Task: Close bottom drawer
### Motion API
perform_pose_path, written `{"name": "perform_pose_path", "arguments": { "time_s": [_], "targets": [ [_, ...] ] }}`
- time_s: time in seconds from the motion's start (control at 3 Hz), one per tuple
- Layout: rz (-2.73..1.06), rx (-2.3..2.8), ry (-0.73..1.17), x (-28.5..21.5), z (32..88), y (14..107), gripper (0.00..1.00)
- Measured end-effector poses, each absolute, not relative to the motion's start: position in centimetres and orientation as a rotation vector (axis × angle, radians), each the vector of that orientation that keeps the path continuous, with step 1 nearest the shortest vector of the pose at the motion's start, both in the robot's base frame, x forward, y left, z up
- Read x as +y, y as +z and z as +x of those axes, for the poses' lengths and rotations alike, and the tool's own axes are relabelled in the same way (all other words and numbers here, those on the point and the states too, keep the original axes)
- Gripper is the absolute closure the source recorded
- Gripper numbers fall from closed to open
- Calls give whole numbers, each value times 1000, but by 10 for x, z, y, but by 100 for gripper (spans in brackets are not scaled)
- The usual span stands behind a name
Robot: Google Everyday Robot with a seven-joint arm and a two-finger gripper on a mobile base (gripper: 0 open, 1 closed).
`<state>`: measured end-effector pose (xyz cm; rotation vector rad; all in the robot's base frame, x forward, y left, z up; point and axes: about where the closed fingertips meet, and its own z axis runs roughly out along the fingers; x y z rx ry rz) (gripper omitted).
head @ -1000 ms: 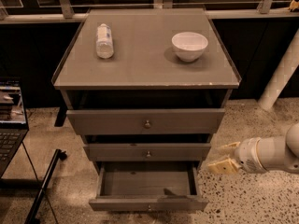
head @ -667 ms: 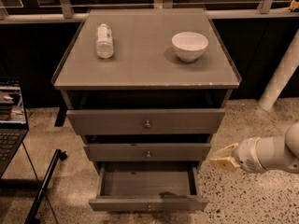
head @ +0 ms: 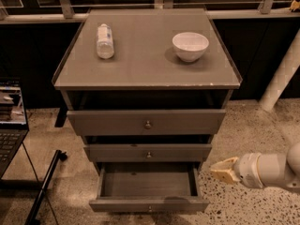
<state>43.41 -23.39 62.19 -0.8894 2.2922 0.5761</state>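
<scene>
The grey cabinet (head: 145, 69) has three drawers. The bottom drawer (head: 149, 204) is pulled far out, and its empty inside shows; its slim front carries a small round knob at the centre. The middle drawer (head: 148, 152) and the top drawer (head: 146, 122) also stand slightly out. My gripper (head: 221, 170) comes in from the right on a white arm. It hovers just right of the bottom drawer's right side, level with its back part, and does not touch it.
A clear bottle (head: 105, 41) lies on the cabinet top at the left, and a white bowl (head: 190, 46) stands at the right. A laptop (head: 10, 121) on a stand is at the left edge. A white post (head: 281, 78) is at the right. The floor is speckled.
My gripper has crept slightly down. The drawers have not moved.
</scene>
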Motion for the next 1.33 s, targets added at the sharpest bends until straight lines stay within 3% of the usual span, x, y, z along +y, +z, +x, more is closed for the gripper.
{"name": "perform_pose_path", "arguments": {
  "time_s": [0.33, 1.33],
  "targets": [
    [-768, 2243, 669, -217, 410, 558, 100],
    [-430, 2254, 610, -195, 417, 362, 100]
  ]
}}
